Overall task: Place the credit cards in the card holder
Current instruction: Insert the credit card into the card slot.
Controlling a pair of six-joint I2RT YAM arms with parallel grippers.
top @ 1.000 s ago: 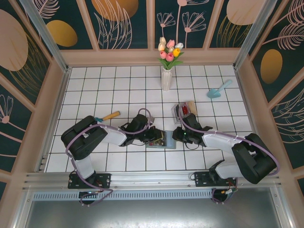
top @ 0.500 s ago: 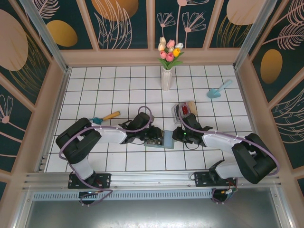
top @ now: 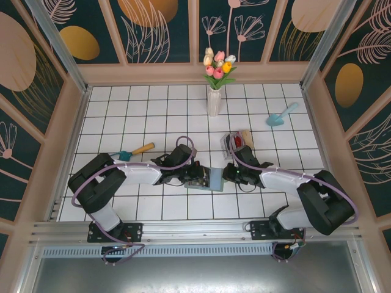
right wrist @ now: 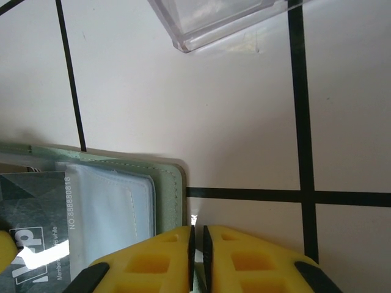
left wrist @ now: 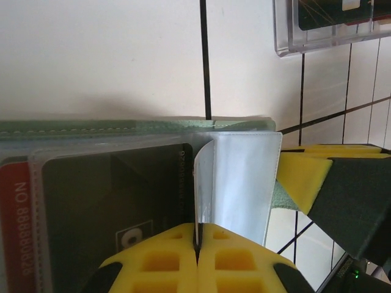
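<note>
The grey-green card holder point(top: 210, 180) lies open on the white tiles between my two grippers. My left gripper point(left wrist: 197, 243) is shut on one of its clear sleeves point(left wrist: 238, 183), which stands up on edge. A dark grey credit card point(left wrist: 110, 195) sits in the sleeve beside it, and a red card point(left wrist: 12, 226) shows at the far left. My right gripper point(right wrist: 197, 244) is closed to a thin slit on the holder's green right edge point(right wrist: 170, 189). A dark card point(right wrist: 30, 213) lies in a sleeve there too. From above, the left gripper point(top: 194, 178) and right gripper point(top: 223, 176) flank the holder.
A clear plastic box point(top: 234, 141) with more cards stands just behind the holder, also seen as the clear box point(left wrist: 330, 27) and its corner point(right wrist: 214, 18). A vase of tulips point(top: 214, 101), a teal scoop point(top: 281, 115) and a wooden-handled tool point(top: 137, 150) lie farther off.
My left gripper moved a little left over the holder, opened briefly and shut on the clear sleeve. The right gripper's jaws narrowed on the holder's edge.
</note>
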